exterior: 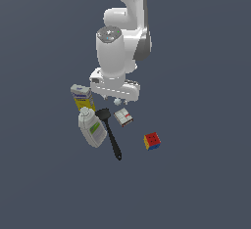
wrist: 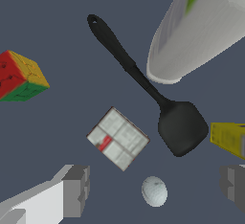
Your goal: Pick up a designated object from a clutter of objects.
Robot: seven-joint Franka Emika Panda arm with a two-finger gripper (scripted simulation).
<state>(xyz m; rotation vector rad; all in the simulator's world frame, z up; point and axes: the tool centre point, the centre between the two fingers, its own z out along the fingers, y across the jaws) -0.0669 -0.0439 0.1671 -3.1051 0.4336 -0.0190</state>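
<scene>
The designated object, a tiny pale grey-white ball, lies on the dark floor between my two grey fingers. My gripper is open, with a wide gap on both sides of the ball and no contact. In the exterior view the gripper hangs low under the white hand, just behind the clutter of objects, and I cannot make the ball out for certain there. A small white-and-red box sits close beside the ball.
A black spatula lies by the box, its blade near the ball. On the exterior view's left are a white bottle and a yellow-white carton. A multicoloured cube stands apart on the exterior view's right.
</scene>
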